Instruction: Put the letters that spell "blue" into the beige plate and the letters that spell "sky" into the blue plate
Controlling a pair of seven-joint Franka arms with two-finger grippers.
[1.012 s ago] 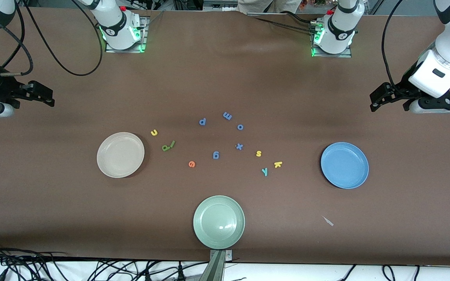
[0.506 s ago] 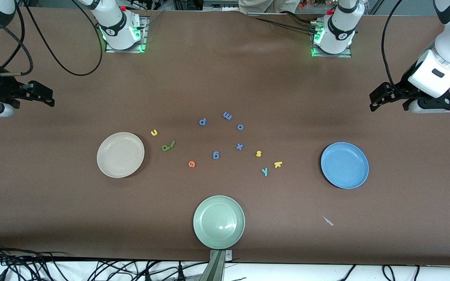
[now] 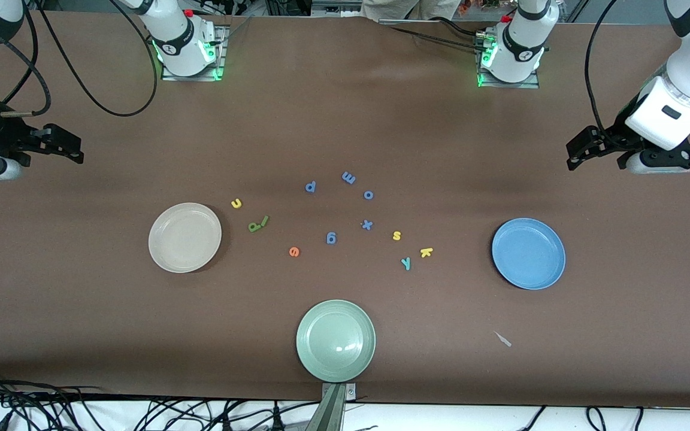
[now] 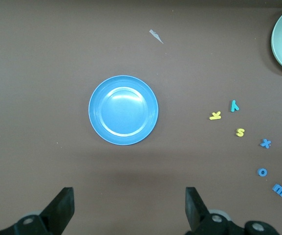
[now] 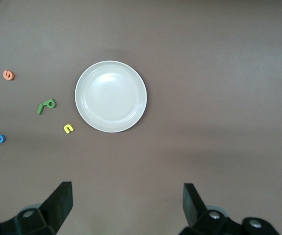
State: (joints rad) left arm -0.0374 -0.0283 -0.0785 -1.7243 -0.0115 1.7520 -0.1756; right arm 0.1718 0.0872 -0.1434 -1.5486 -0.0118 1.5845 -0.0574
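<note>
The beige plate (image 3: 184, 237) (image 5: 110, 96) lies empty toward the right arm's end. Beside it are the yellow u (image 3: 236, 203), olive b (image 3: 253, 227), green l (image 3: 265, 221) and orange e (image 3: 294, 252). The blue plate (image 3: 528, 253) (image 4: 123, 109) lies empty toward the left arm's end. The yellow s (image 3: 396, 236), yellow k (image 3: 426, 252) and teal y (image 3: 405, 263) sit on the table between it and the middle. My right gripper (image 3: 74, 151) (image 5: 127, 203) hangs open over its end of the table. My left gripper (image 3: 572, 157) (image 4: 129, 205) hangs open over the other end. Neither holds anything.
Blue letters p (image 3: 310, 187), m (image 3: 348, 178), o (image 3: 368, 195), x (image 3: 367, 225) and g (image 3: 331, 238) lie in the middle. A pale green plate (image 3: 335, 340) sits nearest the front camera. A small pale scrap (image 3: 503, 339) lies nearer the camera than the blue plate.
</note>
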